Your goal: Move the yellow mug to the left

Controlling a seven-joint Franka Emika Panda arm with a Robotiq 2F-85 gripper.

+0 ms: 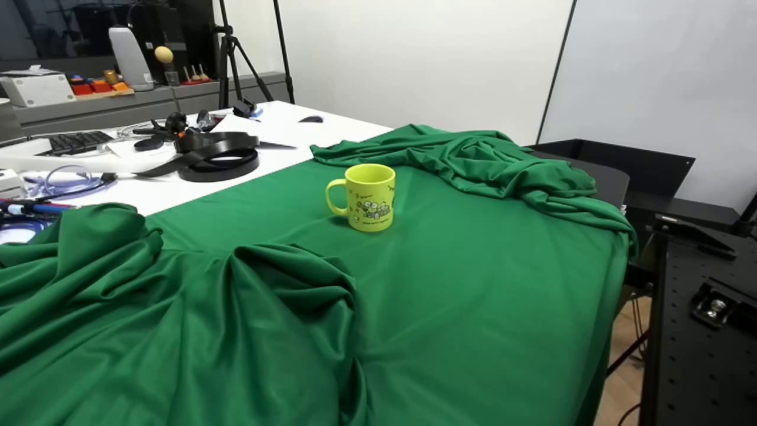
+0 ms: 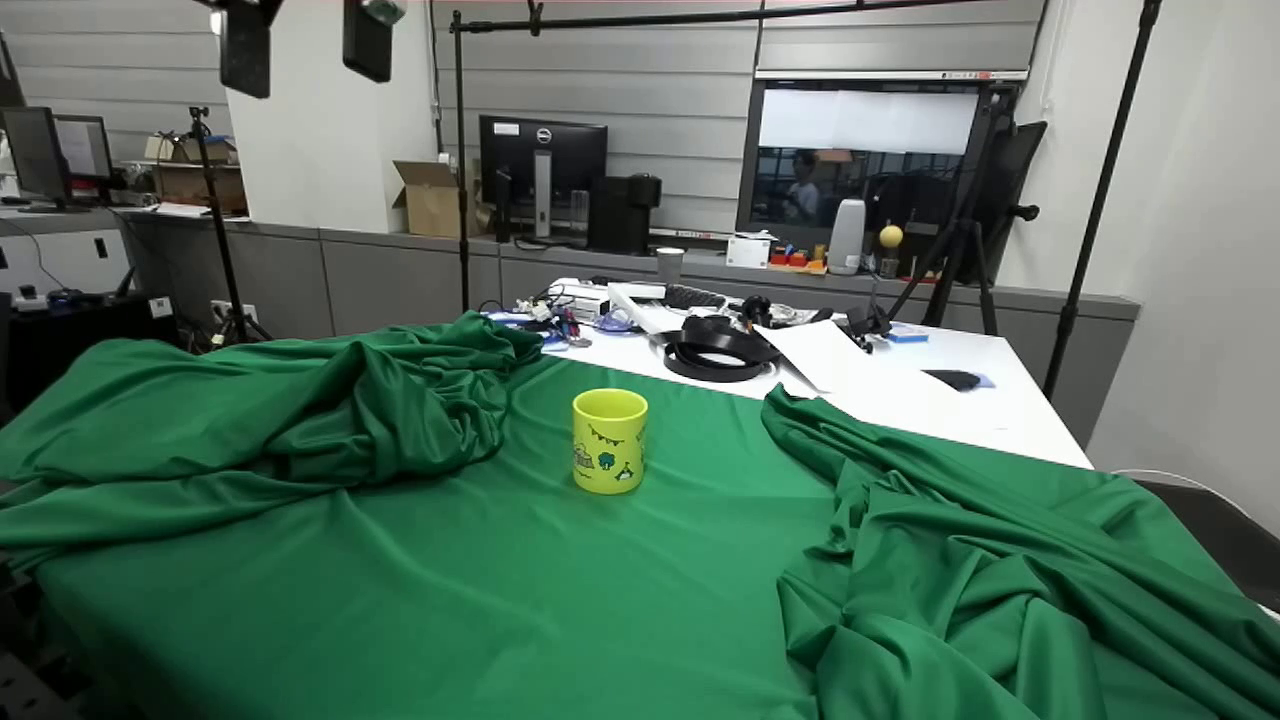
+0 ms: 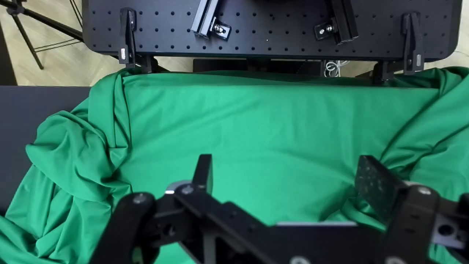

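Note:
The yellow mug [image 1: 371, 204] stands upright on the green cloth [image 1: 473, 284]. Its loop handle points to the left in that exterior view, and a dark printed design shows on its side. It also stands upright in an exterior view [image 2: 610, 440], where its handle is hidden. The mug is out of the wrist view. My gripper [image 3: 287, 168] is open in the wrist view, its fingers wide apart with only cloth seen below. Its two fingertips [image 2: 307, 42] also show high at the top left of an exterior view, well above the table and away from the mug.
Bunched green cloth [image 1: 284, 307] lies near the mug, with another heap [image 1: 473, 160] on its far side. A black tape roll [image 1: 219, 160], cables and a keyboard [image 1: 77, 142] lie on the white table. A black perforated plate [image 3: 256, 40] borders the cloth. Tripods [image 2: 965, 250] stand behind.

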